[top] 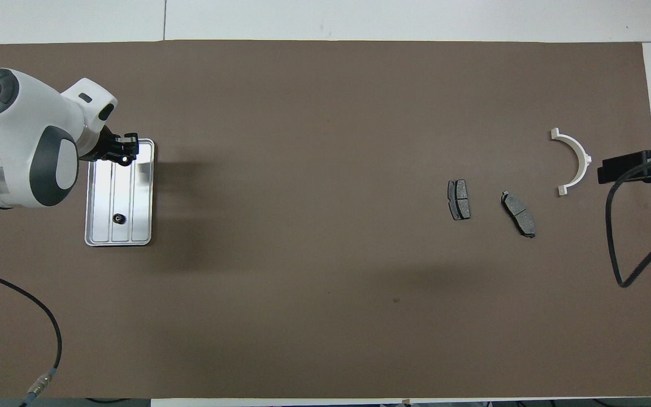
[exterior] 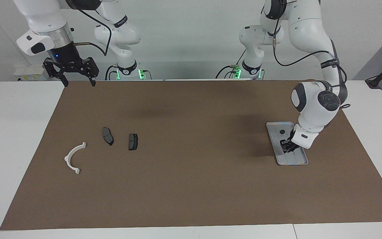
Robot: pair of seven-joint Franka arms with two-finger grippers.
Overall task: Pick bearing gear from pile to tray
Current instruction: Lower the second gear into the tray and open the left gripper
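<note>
Bearing gear, a small black ring, lies in the tray at the facing view's right. Left gripper hangs low over the tray's middle, jaws partly open; whether they pinch anything I cannot tell. Right gripper waits at upper left, jaws spread.

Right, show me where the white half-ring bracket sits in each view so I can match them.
Facing view: the white half-ring bracket lies low at the picture's left.
Overhead view: the bracket lies at the picture's right, above mid-height.
Shared landmark: the two dark brake-pad pieces lie beside it, toward the tray.
</note>
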